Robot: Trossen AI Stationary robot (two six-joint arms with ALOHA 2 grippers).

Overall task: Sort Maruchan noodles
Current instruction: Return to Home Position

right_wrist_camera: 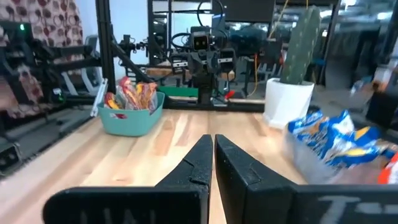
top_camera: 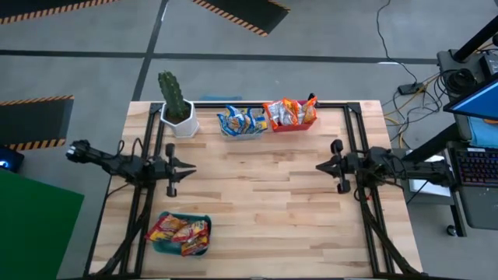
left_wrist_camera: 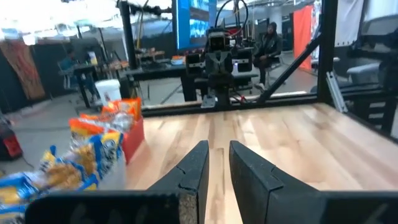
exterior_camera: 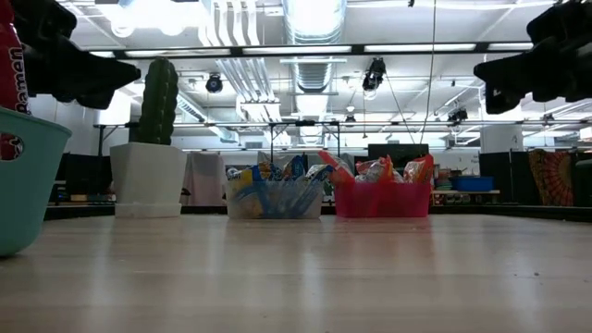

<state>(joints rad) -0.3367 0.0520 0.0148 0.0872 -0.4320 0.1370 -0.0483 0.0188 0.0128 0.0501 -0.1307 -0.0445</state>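
Along the far edge of the table (top_camera: 264,194) stand, left to right, a potted cactus (top_camera: 176,105), a first bin (top_camera: 241,136) and a second bin (top_camera: 292,127) just beside it. A third bin (top_camera: 161,247) sits at the near left corner; noodle packets (top_camera: 183,232) lie in all three.

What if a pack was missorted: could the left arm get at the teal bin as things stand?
Probably yes. The left gripper hovers above the table, the teal bin sits on that arm's own side, and nothing stands between them. The packs lie uncovered in the open top.
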